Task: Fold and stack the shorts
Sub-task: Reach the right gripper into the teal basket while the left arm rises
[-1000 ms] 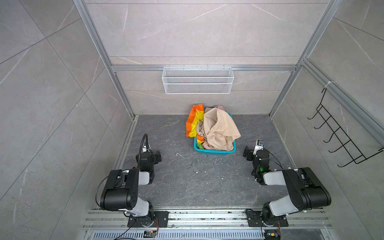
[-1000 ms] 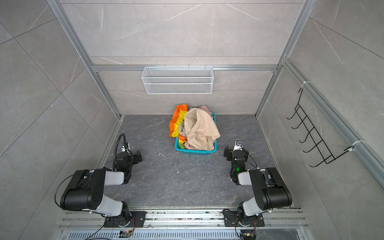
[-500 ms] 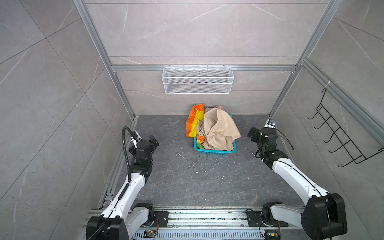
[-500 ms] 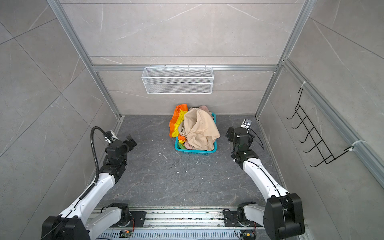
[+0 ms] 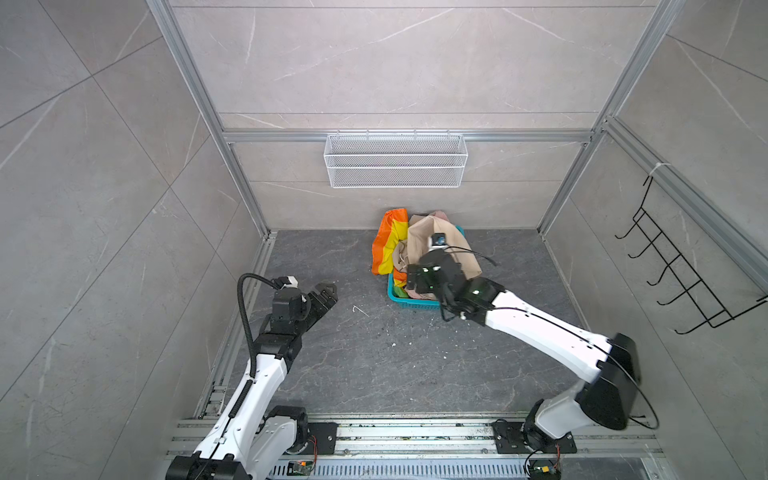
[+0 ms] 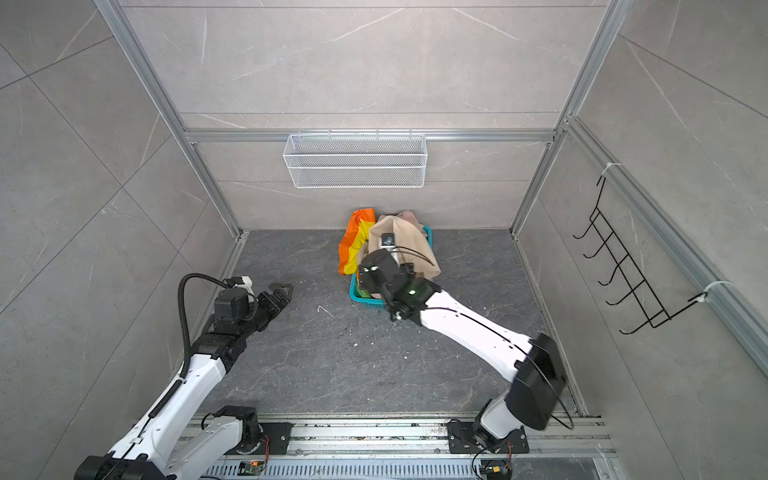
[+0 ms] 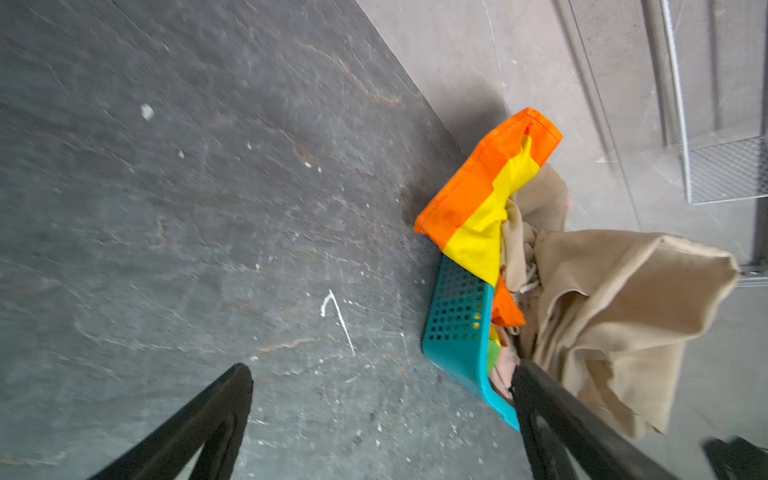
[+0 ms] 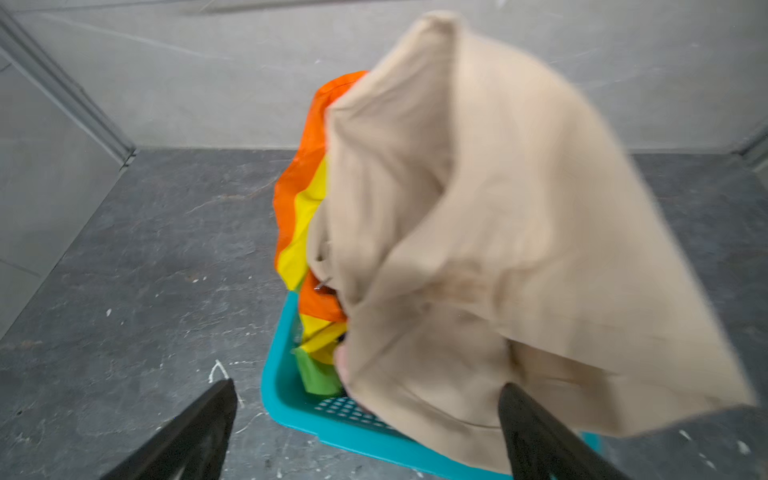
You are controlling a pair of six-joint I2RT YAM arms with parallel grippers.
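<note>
1. Pale grey stone-look tiled walls (image 5: 395, 62) with faint white veins enclose the space.
2. The floor (image 5: 374, 365) is dark grey slate, flecked with white specks.
3. Aluminium frame posts (image 5: 205, 104) run up the corners.
4. A white wire mesh shelf (image 5: 395, 160) hangs on the back rail.
5. A black hook rack (image 5: 669, 266) hangs on the right wall.

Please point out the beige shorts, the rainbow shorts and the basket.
beige shorts (image 8: 498, 199): right wrist view, middle of the cloth.
rainbow shorts (image 5: 390, 243): in a top view, yellow stripe.
basket (image 7: 457, 307): left wrist view, perforated side wall.
</note>
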